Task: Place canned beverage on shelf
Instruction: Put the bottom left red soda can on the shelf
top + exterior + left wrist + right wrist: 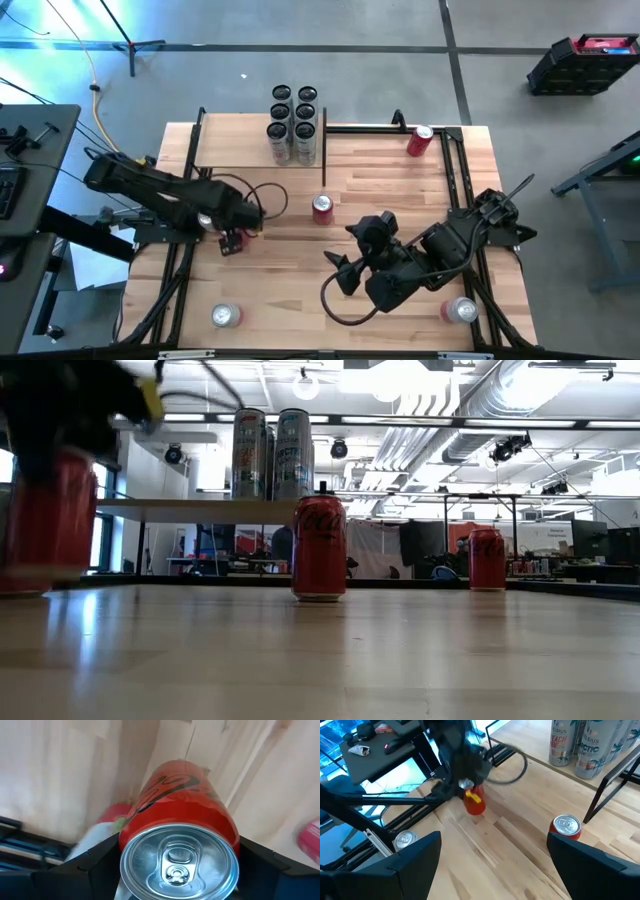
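Shelf (235,150) of pale wooden planks framed by thin black posts sits at the far left of the big butcher-block worktop (400,190), carrying a cluster of tall printed cans (293,125) on its right end. Nearer the front, the left arm's pincer (233,238) straddles an upright red aluminium soda can (182,827), its dark fingers (100,860) flanking the can's sides; they already press the metal. That can is held above the worktop, long axis vertical, with the shelf lying straight beyond it, so the left arm looks the nearer for the carry. A second red can (321,209) stands mid-worktop. The right pincer (352,250) waits wide open and empty at front right.
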Robot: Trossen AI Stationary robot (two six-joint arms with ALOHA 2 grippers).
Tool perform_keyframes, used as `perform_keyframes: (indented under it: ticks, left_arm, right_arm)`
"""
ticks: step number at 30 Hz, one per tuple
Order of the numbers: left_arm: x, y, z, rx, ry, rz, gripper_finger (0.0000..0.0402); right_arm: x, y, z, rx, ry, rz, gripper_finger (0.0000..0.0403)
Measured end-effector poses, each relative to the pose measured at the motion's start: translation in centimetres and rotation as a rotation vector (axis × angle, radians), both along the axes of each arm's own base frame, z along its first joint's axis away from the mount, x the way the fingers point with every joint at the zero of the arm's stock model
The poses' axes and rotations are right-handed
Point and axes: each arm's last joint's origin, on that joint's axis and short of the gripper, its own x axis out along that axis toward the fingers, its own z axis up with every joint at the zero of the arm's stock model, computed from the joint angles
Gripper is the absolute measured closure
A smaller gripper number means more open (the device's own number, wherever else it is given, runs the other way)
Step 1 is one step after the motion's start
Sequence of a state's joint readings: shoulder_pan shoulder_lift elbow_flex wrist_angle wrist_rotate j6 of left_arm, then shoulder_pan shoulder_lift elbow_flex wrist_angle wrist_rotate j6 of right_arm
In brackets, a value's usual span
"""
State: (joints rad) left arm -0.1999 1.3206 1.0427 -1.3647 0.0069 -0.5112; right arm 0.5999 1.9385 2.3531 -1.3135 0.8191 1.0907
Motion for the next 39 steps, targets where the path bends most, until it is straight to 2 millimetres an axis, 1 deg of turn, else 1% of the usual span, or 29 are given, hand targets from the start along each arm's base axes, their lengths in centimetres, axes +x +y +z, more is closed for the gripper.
perform_keyframes:
  ticks: [3,6,10,12,13,15,17,19,21,24,28,33,39]
  left_arm:
    - [-0.1,0.7,2.8,0.021,-0.01,-0.061,0.0113]
    - [-0.5,1.4,5.6,0.069,0.002,-0.159,0.0113]
    - [-0.5,2.2,9.8,-0.004,-0.216,-0.274,0.0113]
    - [-0.7,2.8,11.5,0.006,-0.258,-0.29,0.0113]
    - [-0.8,3.2,12.1,0.023,-0.274,-0.299,0.0113]
    - [-0.8,4.0,13.9,0.099,-0.359,-0.323,0.0114]
    - [-1.2,4.7,15.2,0.163,-0.402,-0.338,0.0114]
    - [-1.7,5.5,16.0,0.212,-0.393,-0.357,0.0114]
    - [-1.9,6.2,16.9,0.279,-0.421,-0.371,0.0114]
    - [-2.4,7.3,17.5,0.365,-0.4,-0.383,0.0114]
    - [-3.0,8.9,17.8,0.489,-0.324,-0.381,0.0114]
    - [-3.7,10.8,17.7,0.521,-0.272,-0.317,0.0114]
    - [-3.5,13.3,15.6,0.46,-0.168,-0.237,0.0114]
  right_arm:
    - [0.0,0.0,0.0,-0.022,0.011,0.016,0.0054]
    - [0.0,0.0,0.0,-0.042,0.02,0.029,0.0054]
    - [0.1,-0.2,0.0,-0.072,0.031,0.033,0.0054]
    - [0.1,-0.5,0.0,-0.095,0.044,0.035,0.0054]
    - [0.2,-0.6,0.0,-0.108,0.048,0.037,0.0054]
    - [0.4,-0.9,0.0,-0.149,0.066,0.05,0.0054]
    - [0.7,-1.5,0.0,-0.193,0.091,0.065,0.0054]
    - [0.9,-2.1,0.0,-0.24,0.122,0.081,0.0054]
    - [1.1,-2.8,0.1,-0.289,0.158,0.101,0.0054]
    - [1.1,-4.2,0.5,-0.354,0.208,0.141,0.0054]
    - [0.2,-6.6,2.0,-0.456,0.263,0.189,0.0054]
    - [-2.3,-10.2,4.8,-0.582,0.294,0.221,0.0054]
    - [-5.8,-14.7,7.9,-0.648,0.286,0.164,0.0054]
